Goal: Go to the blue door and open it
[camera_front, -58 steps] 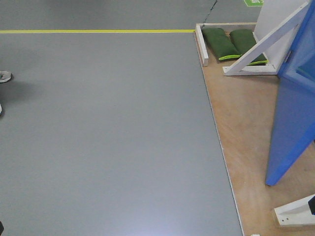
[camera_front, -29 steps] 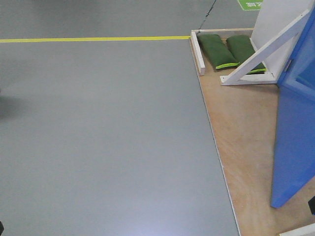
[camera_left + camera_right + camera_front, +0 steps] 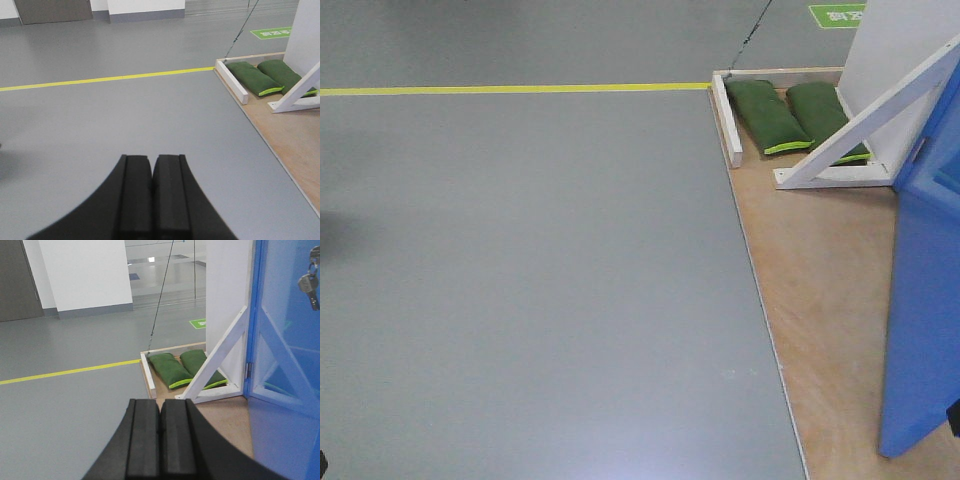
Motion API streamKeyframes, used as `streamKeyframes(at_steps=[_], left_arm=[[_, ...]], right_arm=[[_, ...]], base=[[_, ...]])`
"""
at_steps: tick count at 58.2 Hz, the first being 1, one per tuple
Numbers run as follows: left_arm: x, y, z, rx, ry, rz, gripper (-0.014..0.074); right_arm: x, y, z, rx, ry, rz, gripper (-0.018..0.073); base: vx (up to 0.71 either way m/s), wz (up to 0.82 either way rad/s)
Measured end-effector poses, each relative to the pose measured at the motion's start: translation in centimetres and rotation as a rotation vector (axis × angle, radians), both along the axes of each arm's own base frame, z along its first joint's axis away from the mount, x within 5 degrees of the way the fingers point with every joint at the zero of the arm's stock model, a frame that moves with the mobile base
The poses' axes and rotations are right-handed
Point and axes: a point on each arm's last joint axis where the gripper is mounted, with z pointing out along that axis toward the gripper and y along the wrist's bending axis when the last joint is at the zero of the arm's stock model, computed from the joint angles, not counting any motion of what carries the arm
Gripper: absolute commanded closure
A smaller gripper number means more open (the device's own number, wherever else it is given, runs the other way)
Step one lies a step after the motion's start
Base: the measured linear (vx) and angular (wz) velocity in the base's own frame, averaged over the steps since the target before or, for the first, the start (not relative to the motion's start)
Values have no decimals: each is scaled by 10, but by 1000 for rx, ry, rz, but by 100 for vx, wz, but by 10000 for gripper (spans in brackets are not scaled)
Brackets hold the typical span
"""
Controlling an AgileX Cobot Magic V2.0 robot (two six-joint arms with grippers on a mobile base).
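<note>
Blue door (image 3: 920,330) shifted right in view; upright, free edge toward camera.

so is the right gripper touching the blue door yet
Apart. The right wrist view shows the shut right gripper sitting short of the blue door, with bare wooden platform visible between them.
</note>
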Motion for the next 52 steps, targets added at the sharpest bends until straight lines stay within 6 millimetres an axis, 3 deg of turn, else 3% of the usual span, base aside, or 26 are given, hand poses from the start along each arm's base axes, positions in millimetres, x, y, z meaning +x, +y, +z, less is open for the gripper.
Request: streamKeyframes(at_steps=[52], left_arm=[[0,0,0,0,0,0,524]], right_arm=[[0,0,0,0,0,0,551]], base=[[11,1]])
